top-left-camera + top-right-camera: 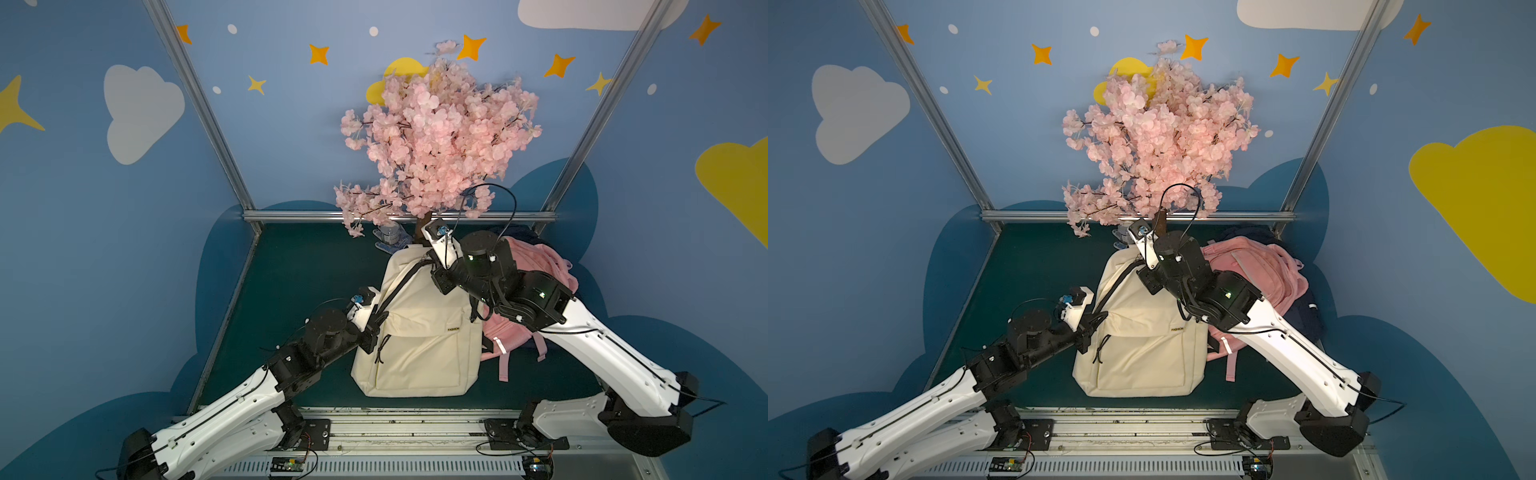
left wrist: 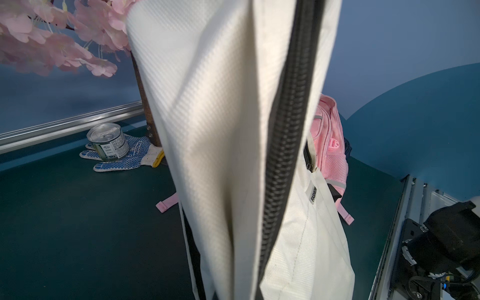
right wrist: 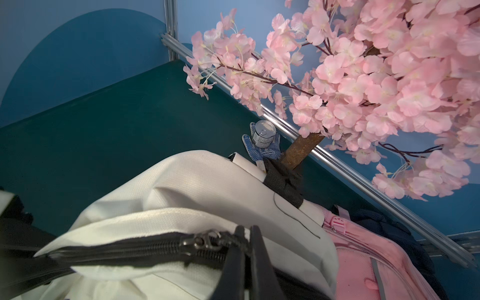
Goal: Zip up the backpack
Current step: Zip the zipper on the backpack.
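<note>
Our cream backpack [image 1: 419,332] lies at the middle of the green table [image 1: 299,282]. Its long axis runs near to far, with the top end pointing far, toward the tree trunk [image 3: 301,150]. Our right gripper [image 3: 247,230] is at that far top, jaws clamped together on the zipper pull [image 3: 207,240]. Our left gripper [image 1: 376,318] meets the bag's left edge; its jaws, at the raised fabric, are nearly shut. A pink backpack [image 1: 536,266] lies just to the right.
</note>
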You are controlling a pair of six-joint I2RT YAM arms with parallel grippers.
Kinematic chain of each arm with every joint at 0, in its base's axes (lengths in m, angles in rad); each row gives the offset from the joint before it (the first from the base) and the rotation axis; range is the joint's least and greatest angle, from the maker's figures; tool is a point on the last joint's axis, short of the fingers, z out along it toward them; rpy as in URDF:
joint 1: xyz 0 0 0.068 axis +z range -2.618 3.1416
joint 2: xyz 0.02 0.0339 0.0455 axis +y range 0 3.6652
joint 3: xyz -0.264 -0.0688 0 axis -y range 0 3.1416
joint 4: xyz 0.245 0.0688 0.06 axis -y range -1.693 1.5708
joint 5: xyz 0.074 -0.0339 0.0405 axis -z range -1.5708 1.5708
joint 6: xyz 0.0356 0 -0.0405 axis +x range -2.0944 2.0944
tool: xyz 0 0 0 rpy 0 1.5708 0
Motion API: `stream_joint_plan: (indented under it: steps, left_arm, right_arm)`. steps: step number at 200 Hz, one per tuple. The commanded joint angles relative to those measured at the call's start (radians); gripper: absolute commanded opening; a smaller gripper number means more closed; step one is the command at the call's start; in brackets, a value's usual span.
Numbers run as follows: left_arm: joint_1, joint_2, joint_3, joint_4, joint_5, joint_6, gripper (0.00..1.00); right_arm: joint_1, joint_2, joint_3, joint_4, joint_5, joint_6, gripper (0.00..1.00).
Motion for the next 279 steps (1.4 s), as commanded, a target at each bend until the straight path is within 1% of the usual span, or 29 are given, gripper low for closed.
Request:
stream_joint_plan:
  steps: [1, 12, 29, 37, 62, 75, 89, 104, 113, 126, 138, 150, 158, 175, 194, 213, 234, 249, 257, 268, 279]
  left_arm:
    - [0.003, -0.005, 0.012, -0.092, 0.033, -0.012, 0.14]
    - [0.002, 0.004, 0.049, -0.101, 0.057, -0.008, 0.22]
    - [0.003, 0.016, 0.122, -0.123, 0.077, 0.0, 0.44]
    - [0.003, 0.016, 0.158, -0.131, 0.077, 0.011, 0.53]
    - [0.004, 0.021, 0.246, -0.139, 0.043, 0.064, 0.73]
    - [0.014, 0.037, 0.282, -0.15, 0.019, 0.088, 0.77]
    - [0.032, 0.056, 0.309, -0.159, 0.022, 0.097, 0.77]
    - [0.053, 0.078, 0.324, -0.155, 0.059, 0.095, 0.74]
    - [0.058, 0.088, 0.33, -0.148, 0.084, 0.094, 0.68]
    - [0.058, 0.095, 0.327, -0.126, 0.114, 0.088, 0.55]
    - [0.06, 0.101, 0.326, -0.12, 0.113, 0.08, 0.41]
    - [0.065, 0.1, 0.323, -0.124, 0.098, 0.074, 0.3]
    - [0.07, 0.095, 0.314, -0.123, 0.089, 0.069, 0.26]
    - [0.094, 0.074, 0.288, -0.121, 0.065, 0.042, 0.2]
    - [0.15, 0.054, 0.264, -0.138, 0.062, -0.009, 0.13]
    - [0.198, 0.036, 0.236, -0.151, 0.061, -0.046, 0.11]
    - [0.241, 0.018, 0.21, -0.161, 0.058, -0.078, 0.11]
    - [0.254, 0.008, 0.199, -0.161, 0.063, -0.089, 0.12]
    - [0.257, 0.006, 0.199, -0.163, 0.07, -0.09, 0.13]
    - [0.259, 0.007, 0.206, -0.166, 0.092, -0.089, 0.17]
    - [0.259, 0.014, 0.223, -0.167, 0.142, -0.081, 0.22]
  right_arm:
    - [-0.001, -0.065, 0.02, 0.13, -0.019, 0.03, 0.0]
    - [0.039, -0.053, 0.026, 0.149, -0.063, 0.003, 0.0]
    - [0.106, -0.025, 0.043, 0.17, -0.106, -0.045, 0.0]
    - [0.133, -0.014, 0.048, 0.177, -0.118, -0.057, 0.0]
    - [0.174, 0.004, 0.049, 0.195, -0.115, -0.063, 0.0]
    - [0.186, 0.002, 0.036, 0.21, -0.108, -0.064, 0.0]
    - [0.198, -0.005, 0.02, 0.225, -0.103, -0.065, 0.0]
    - [0.206, -0.014, 0.004, 0.238, -0.107, -0.057, 0.0]
    - [0.209, -0.016, -0.001, 0.239, -0.111, -0.055, 0.0]
    - [0.216, -0.014, -0.006, 0.238, -0.107, -0.055, 0.0]
    - [0.218, -0.016, -0.012, 0.237, -0.083, -0.053, 0.0]
    - [0.218, -0.024, -0.02, 0.236, -0.034, -0.046, 0.0]
    - [0.213, -0.037, -0.032, 0.236, 0.001, -0.042, 0.0]
    - [0.177, -0.076, -0.066, 0.234, 0.057, -0.008, 0.0]
    - [0.105, -0.134, -0.115, 0.208, 0.063, 0.06, 0.0]
    - [0.05, -0.193, -0.165, 0.19, 0.057, 0.094, 0.0]
    - [0.023, -0.224, -0.195, 0.171, 0.068, 0.097, 0.0]
    - [0.012, -0.231, -0.206, 0.16, 0.077, 0.102, 0.0]
    - [0.008, -0.231, -0.207, 0.16, 0.064, 0.104, 0.0]
    - [0.007, -0.225, -0.199, 0.163, 0.03, 0.103, 0.0]
    - [0.007, -0.208, -0.175, 0.161, -0.013, 0.102, 0.0]
